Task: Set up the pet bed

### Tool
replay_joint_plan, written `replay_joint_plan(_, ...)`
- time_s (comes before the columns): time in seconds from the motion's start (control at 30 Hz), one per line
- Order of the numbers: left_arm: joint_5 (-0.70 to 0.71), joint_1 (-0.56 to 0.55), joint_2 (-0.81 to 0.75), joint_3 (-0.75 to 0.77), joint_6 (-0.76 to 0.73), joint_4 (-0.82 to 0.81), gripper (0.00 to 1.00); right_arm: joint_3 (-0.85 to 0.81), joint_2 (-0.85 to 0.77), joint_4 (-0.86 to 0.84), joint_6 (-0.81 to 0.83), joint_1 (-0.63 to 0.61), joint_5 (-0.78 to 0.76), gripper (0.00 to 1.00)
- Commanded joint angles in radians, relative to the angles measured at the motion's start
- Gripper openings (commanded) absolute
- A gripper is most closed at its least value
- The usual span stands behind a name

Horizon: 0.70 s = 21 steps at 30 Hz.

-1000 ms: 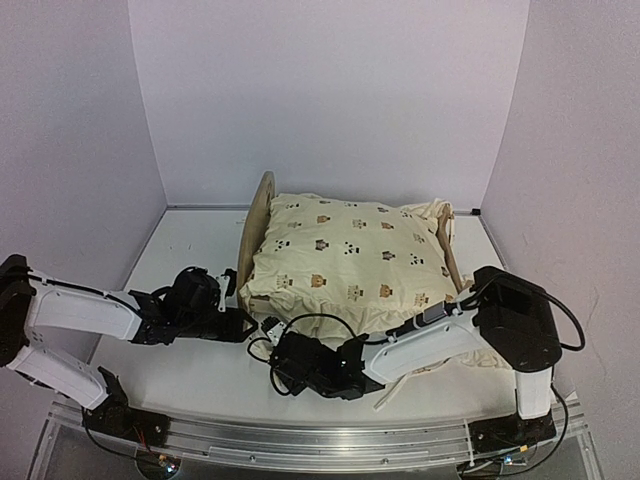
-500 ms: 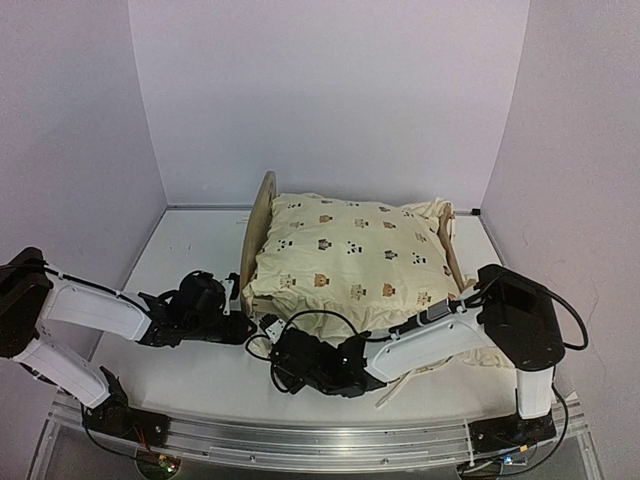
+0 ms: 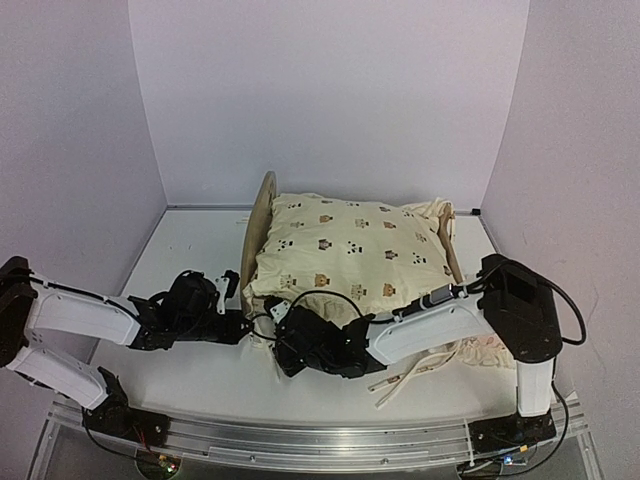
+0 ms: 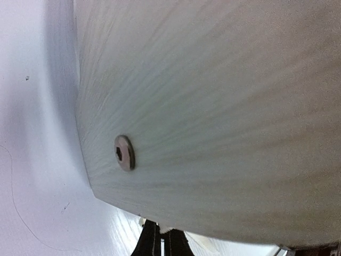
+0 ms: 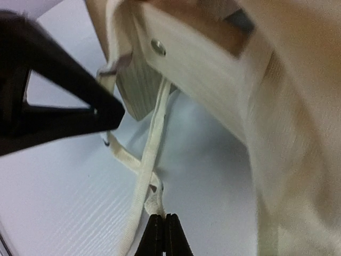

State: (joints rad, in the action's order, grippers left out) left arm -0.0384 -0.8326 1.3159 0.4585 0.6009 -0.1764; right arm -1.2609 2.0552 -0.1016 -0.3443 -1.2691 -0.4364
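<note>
On the counter (image 3: 190, 250), centre-rear, I am observing the pet bed (image 3: 262, 215): light-wood frame, rounded headboard (image 4: 213, 106) upright, printed cushion (image 3: 350, 250) lying on top. Left tool (image 4: 161, 241) is sitting closed beside the headboard, grip unconfirmed. Right tool (image 5: 164, 233) is sitting closed, a tie (image 5: 152, 144) touching its tips.

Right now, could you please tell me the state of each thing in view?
pet bed, upright, covered by the cushion.
cushion, lying puffy across the bed.
cushion tie, end caught in the right fingertips.
left fingers, shut beside the wood frame.
right fingers, shut, tips at the tie.
</note>
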Motion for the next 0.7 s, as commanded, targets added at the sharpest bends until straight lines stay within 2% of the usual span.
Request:
replay_joint_plan(0.0,-0.031,-0.005,-0.045,-0.019,-0.012,-0.021,0.00,-0.080,0.008,-0.092,-0.026,0.031,0.097,0.00)
replay_joint_plan(0.17,-0.038,-0.005,-0.082,-0.033,-0.007,-0.021,0.00,-0.128,0.056,-0.147,0.002,0.055,0.164,0.00)
replay_joint_plan(0.37,-0.022,-0.005,-0.114,-0.050,-0.005,-0.022,0.01,-0.122,0.111,-0.227,-0.059,0.102,0.265,0.00)
replay_joint_plan(0.67,-0.035,-0.005,-0.119,-0.066,0.000,-0.042,0.01,-0.075,0.186,-0.454,-0.114,0.150,0.397,0.00)
